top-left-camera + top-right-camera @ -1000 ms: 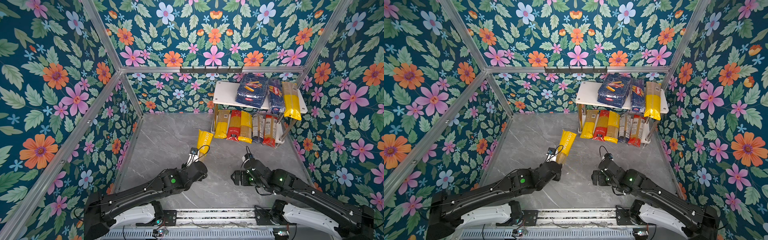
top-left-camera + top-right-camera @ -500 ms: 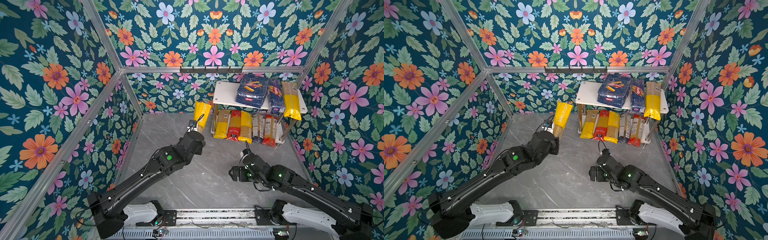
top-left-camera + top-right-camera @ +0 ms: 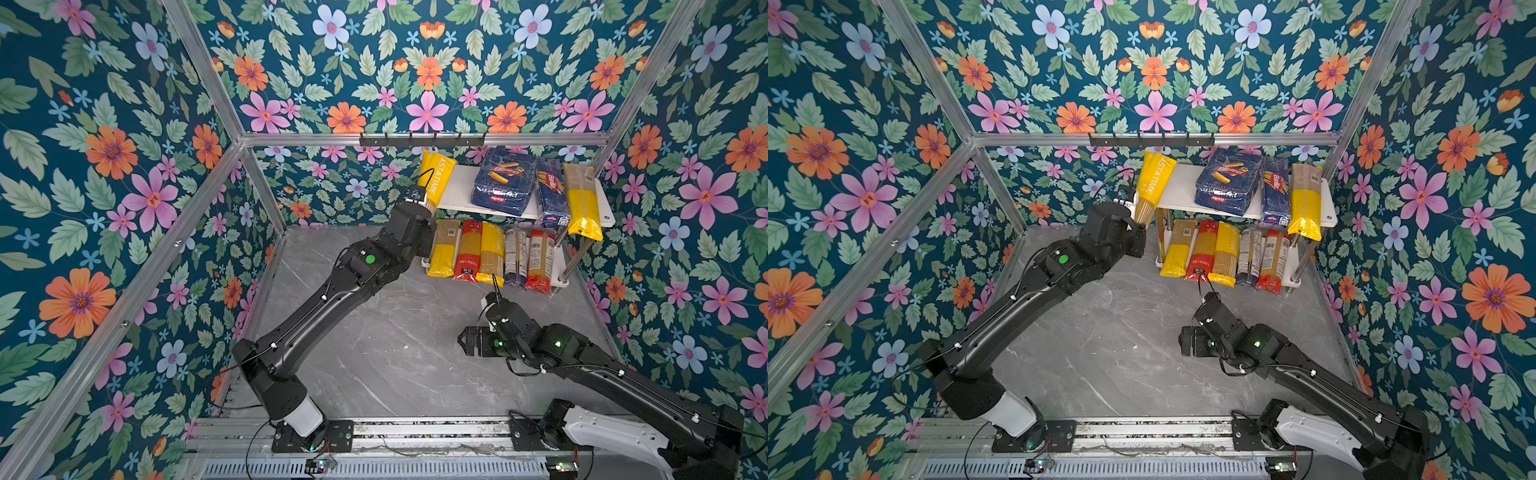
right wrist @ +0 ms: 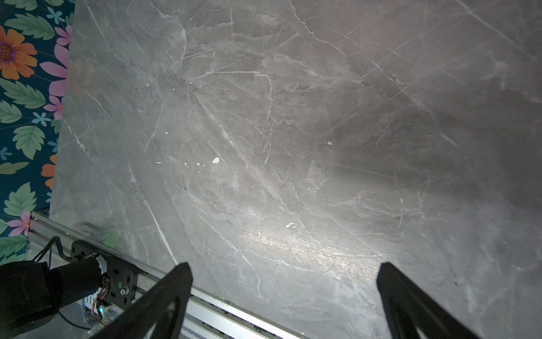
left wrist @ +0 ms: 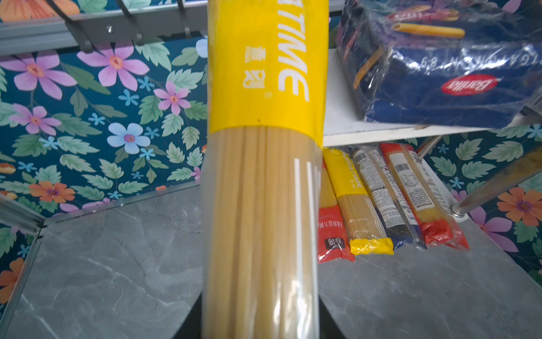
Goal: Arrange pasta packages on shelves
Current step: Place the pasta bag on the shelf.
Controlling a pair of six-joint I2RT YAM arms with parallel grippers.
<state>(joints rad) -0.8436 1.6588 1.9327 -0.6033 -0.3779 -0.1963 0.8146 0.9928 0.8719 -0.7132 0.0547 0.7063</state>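
My left gripper (image 5: 259, 323) is shut on the clear lower end of a yellow spaghetti bag (image 3: 437, 176) (image 5: 264, 117). The bag stands almost upright against the left end of the shelves' upper board (image 3: 461, 189) (image 3: 1179, 191). That board carries a wide dark-blue Barilla pack (image 3: 503, 183), a narrow blue pack (image 3: 550, 193) and a yellow-and-clear bag (image 3: 584, 203) that overhangs the front. Several long bags (image 3: 490, 257) lie side by side on the lower board (image 3: 559, 268). My right gripper (image 3: 467, 340) (image 4: 284, 273) stays open over bare grey floor, nothing between its fingers.
A black hook rail (image 3: 422, 139) runs on the back frame bar just above the shelves. Chrome posts (image 3: 575, 257) hold the boards at the corners. Floral walls close in on three sides. The arms' metal base rail (image 3: 415, 432) lies along the front.
The left arm has carried the yellow bag up from near the floor and back to the left end of the upper board. The right arm has hardly moved.
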